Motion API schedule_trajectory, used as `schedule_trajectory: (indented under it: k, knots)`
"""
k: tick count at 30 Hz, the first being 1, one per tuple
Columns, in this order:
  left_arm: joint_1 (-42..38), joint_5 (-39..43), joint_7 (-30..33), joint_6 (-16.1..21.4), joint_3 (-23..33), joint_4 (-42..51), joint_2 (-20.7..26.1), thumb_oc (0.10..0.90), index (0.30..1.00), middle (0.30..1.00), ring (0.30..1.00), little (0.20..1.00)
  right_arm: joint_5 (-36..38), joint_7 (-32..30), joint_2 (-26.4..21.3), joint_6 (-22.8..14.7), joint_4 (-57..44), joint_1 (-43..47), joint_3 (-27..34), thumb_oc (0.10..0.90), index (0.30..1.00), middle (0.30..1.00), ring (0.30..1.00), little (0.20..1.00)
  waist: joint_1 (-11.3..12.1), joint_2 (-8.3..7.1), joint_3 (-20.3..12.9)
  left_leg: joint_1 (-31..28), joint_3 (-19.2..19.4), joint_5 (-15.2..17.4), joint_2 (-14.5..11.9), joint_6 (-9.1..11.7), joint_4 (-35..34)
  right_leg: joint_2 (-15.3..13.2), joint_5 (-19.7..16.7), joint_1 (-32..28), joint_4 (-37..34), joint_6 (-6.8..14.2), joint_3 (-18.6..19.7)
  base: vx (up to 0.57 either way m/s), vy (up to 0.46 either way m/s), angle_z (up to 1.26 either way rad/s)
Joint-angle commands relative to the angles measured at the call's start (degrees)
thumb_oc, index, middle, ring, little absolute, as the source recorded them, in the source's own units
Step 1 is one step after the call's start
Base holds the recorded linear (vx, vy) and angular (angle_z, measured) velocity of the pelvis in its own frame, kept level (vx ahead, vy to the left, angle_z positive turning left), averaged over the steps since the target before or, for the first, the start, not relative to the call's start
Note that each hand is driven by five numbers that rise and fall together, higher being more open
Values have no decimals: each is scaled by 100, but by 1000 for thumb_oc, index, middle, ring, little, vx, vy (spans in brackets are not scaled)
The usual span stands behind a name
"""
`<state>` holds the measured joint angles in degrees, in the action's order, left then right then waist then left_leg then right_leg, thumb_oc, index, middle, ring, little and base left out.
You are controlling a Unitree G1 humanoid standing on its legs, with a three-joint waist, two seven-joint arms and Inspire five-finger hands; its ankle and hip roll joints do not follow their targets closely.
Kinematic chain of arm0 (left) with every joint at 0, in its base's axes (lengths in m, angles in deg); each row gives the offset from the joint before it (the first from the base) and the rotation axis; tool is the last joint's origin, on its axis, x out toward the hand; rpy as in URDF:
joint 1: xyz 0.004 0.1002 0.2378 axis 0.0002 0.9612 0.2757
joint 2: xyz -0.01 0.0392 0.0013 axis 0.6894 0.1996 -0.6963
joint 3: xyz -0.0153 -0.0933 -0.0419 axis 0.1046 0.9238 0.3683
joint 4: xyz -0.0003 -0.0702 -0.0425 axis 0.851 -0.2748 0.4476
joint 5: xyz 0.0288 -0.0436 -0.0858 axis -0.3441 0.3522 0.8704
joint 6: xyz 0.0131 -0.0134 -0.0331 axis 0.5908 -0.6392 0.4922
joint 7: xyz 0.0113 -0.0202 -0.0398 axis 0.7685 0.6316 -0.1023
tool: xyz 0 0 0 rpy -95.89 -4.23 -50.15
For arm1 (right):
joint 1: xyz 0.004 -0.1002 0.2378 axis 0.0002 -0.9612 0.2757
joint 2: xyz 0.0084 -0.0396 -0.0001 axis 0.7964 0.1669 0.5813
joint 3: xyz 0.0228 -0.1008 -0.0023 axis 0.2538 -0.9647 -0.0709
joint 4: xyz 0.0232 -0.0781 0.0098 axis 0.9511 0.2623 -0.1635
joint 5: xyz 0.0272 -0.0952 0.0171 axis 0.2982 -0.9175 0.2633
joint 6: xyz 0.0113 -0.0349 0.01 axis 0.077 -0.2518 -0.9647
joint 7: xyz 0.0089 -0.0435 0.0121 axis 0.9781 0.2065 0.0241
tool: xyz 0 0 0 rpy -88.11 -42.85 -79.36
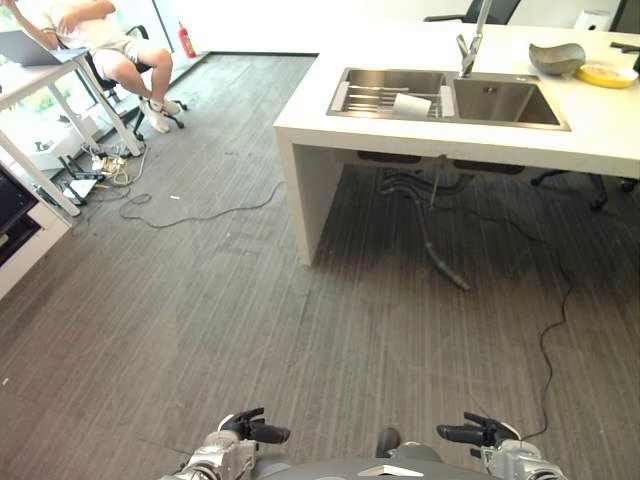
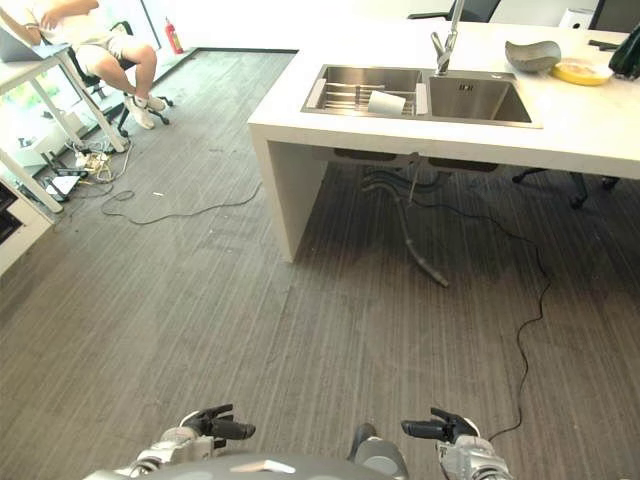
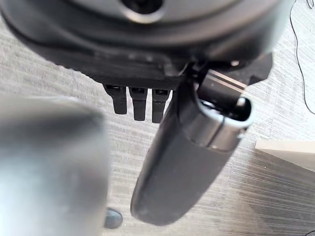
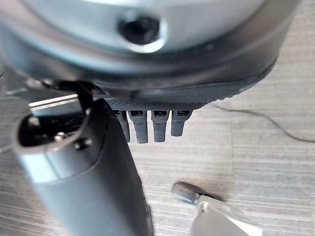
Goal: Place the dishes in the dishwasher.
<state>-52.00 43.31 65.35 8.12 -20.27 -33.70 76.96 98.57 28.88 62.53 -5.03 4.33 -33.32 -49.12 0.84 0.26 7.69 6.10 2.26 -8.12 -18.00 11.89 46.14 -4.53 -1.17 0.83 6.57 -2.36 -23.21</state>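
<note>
White counter (image 1: 330, 135) holds a sink (image 1: 500, 102); both hands empty.

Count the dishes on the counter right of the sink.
2: a grey bowl just right of the faucet, a yellow dish beside it, further right. Others may lie beyond the frame.

Left hand (image 1: 255, 430): dark, nearly black casing on a silver-grey arm (image 1: 213, 463) with ribbed metal fittings at the wrist. Right hand (image 1: 470, 433): same dark casing, same silver-grey arm (image 1: 517, 461).

Left wrist view: fingers (image 3: 139, 101) are black, blocky and square-sectioned, each with a small rectangular slot. The thumb (image 3: 177, 172) is a smooth, matte black rounded cylinder, capped by a silver-grey metal collar (image 3: 221, 132).

Right wrist view: silver-grey housing with a dark round hole (image 4: 140, 29). Below it runs a black stippled strip (image 4: 187, 101). Right fingers (image 4: 158, 125) are black and slotted. Right thumb (image 4: 93, 191) is dark grey, with small screws (image 4: 81, 143) at its base.
</note>
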Motion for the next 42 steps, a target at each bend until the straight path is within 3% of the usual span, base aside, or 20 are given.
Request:
schedule_trajectory:
  k: [1,2,5,7,9,11,13,15,18,19,22,24,26,28,29,30,31,33,41,42]
  knots:
    - [-533,727,163,340,-7,1425,480,800,900,900,900,900,6,-150,-232,-12,166,-21,-171,800,900,900,900,900,238,-81,415,149,641,823,898,-623,-200,88,573,-295,-380,401,136,344,-88,2]
    - [-463,859,192,371,6,1924,536,800,900,900,900,900,8,-139,-226,-7,160,-68,-141,800,900,900,900,900,342,-171,393,440,668,789,1161,-759,-545,37,498,-418,-551,427,125,364,-89,8]
    - [-266,1177,223,563,219,3760,894,800,900,900,900,900,51,-131,-253,-59,80,-148,-31,800,900,900,900,900,706,-178,406,803,764,866,1222,-710,-2258,188,684,-913,-922,625,190,403,-51,-18]
    - [-157,1294,195,703,507,4760,1192,800,900,900,900,900,-38,-96,-272,-81,78,-131,9,800,900,900,900,900,969,-93,448,892,561,167,1402,-629,-3883,384,728,-1087,-1018,679,209,393,31,-15]
    - [-210,1428,183,858,694,5399,1438,800,900,900,900,900,-76,-76,-252,-104,135,-74,52,800,900,900,900,900,1094,-95,505,1029,630,-88,1406,-522,-4877,517,911,-1360,-1065,704,284,446,2,-37]
    - [-303,1498,210,967,841,5807,1589,800,900,900,900,900,-97,-37,-200,-97,155,19,28,800,900,900,900,900,1165,-147,477,1151,863,-83,1386,-483,-5024,637,1103,-1576,-1047,694,390,466,19,-40]
    - [-369,1424,229,1028,933,6265,1800,800,900,900,900,900,-159,45,-19,-69,199,69,-69,800,900,900,900,900,1274,-233,324,991,997,-197,1340,-687,-5036,826,1375,-1648,-781,599,635,509,62,-33]
    - [-598,1415,309,1111,988,6617,1943,800,900,900,900,900,-169,69,146,-87,193,57,-105,800,900,900,900,900,1345,-457,226,809,944,-285,1421,-795,-5009,814,1476,-1607,-236,691,771,509,36,-82]
    - [-719,1222,380,1229,964,7191,1989,800,900,900,900,900,-250,171,376,-27,343,-120,-25,800,900,900,900,900,1278,-735,77,331,1081,17,1607,-1039,-5031,536,659,-1111,1428,1405,735,489,123,-65]
    - [-845,1213,352,1242,910,7327,2009,800,900,900,900,900,-274,232,369,-22,385,-155,5,800,900,900,900,900,1174,-704,92,207,1102,109,1575,-1123,-5017,413,82,-659,2267,1682,743,362,158,-9]
    - [-1110,1094,414,1327,836,7576,2097,800,900,900,900,900,-401,305,330,55,380,-89,20,800,900,900,900,900,939,-385,210,-287,1159,366,1390,-1240,-5082,-102,-196,254,3992,1736,297,309,178,14]
    - [-1255,1072,419,1357,802,7816,2075,800,900,900,900,900,-408,340,325,101,409,-135,66,800,900,900,900,900,868,-290,222,-562,1148,547,1506,-1256,-5114,-668,31,402,3562,1728,-59,389,166,5]
    - [-1471,1052,376,1399,689,7932,2110,800,900,900,900,900,-375,379,318,92,363,-147,56,800,900,900,900,900,778,-191,234,-727,1016,678,1533,-1153,-5114,-917,522,316,2299,1417,-253,372,-54,-8]
    - [-1647,1035,277,1423,598,8061,2133,800,900,900,900,900,-331,400,254,120,349,-193,87,800,900,900,900,900,748,-186,175,-817,959,800,1525,-1022,-5114,-1206,280,190,931,1434,-143,271,-153,31]
    - [-1650,1036,277,1424,594,8058,2133,800,900,900,900,900,-331,400,254,121,348,-195,90,800,900,900,900,900,750,-176,177,-824,956,803,1515,-1021,-5114,-1187,256,162,887,1435,-153,304,-166,67]
    - [-1817,978,276,1461,463,8013,2065,800,900,900,900,900,-278,438,242,147,429,-226,149,800,900,900,900,900,685,-217,91,-916,809,900,1570,-956,-5114,-1361,-168,131,98,1519,407,332,-147,62]
    - [-1875,959,254,1462,394,7980,2001,800,900,900,900,900,-210,484,242,174,475,-249,181,800,900,900,900,900,631,-234,59,-1017,772,984,1604,-937,-5092,-1416,-341,112,46,1604,665,450,-207,71]
    - [-1876,850,220,1453,361,7962,1919,800,900,900,900,900,-224,527,288,180,474,-303,169,800,900,900,900,900,650,-360,-86,-1140,857,1085,1645,-873,-5042,-1482,-572,-84,-290,1719,544,349,-173,58]
    - [-1680,1122,20,1314,304,7625,1716,800,900,900,900,900,-376,515,197,70,200,-442,-148,800,900,900,900,900,525,-333,-238,-1183,568,1250,940,-428,-4285,-707,-64,-679,-1043,1377,270,227,-247,4]
    - [-1578,1145,22,1231,276,7676,1608,800,900,900,900,900,-230,398,566,-74,74,-481,-298,800,900,900,900,900,536,-243,-164,-1092,451,1239,838,-385,-3927,-556,59,-788,-1098,1271,271,115,-246,-20]
